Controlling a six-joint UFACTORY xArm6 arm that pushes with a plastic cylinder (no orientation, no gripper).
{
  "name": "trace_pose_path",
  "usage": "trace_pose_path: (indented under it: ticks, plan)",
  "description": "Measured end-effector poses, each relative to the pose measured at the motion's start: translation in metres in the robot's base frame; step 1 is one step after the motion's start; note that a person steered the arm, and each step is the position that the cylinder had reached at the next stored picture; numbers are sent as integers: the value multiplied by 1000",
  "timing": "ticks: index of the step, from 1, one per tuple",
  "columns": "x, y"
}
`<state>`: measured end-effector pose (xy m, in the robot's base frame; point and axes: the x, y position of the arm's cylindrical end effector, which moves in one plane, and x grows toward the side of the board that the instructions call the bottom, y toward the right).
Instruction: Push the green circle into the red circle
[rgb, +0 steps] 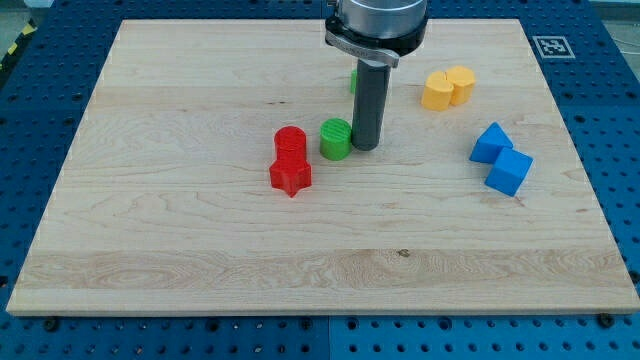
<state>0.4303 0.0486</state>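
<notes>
— Tip (364, 148) sits right against the green circle (336, 138), on its right. No pincer here, just a rod.
— And the red circle (290, 142)?
— Just left of green, small gap, touching the red star (290, 176) below it.

Lighting bright and even, diffuse from overhead. Shadows soft and short: faint dark rim under the red circle (290, 141), red star (291, 176) and green circle (335, 138), slightly more under the blue blocks (501, 158) toward the view's bottom. Rod (369, 108) has a vertical highlight strip along its left side; my tip (365, 148) reads dark, low detail. Mild sheen on the metal collar (373, 28) at the view's top. No blown glare on the board (200, 240); wood grain is crisp. Focus sharp across the frame, no motion blur. Board edges show perspective taper, no clear barrel distortion.
</notes>
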Motion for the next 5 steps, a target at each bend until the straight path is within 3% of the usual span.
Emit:
trace_pose_path:
  ticks: [3,4,5]
  plan:
    - [6,-9]
    - [-25,-5]
    - [-27,-29]
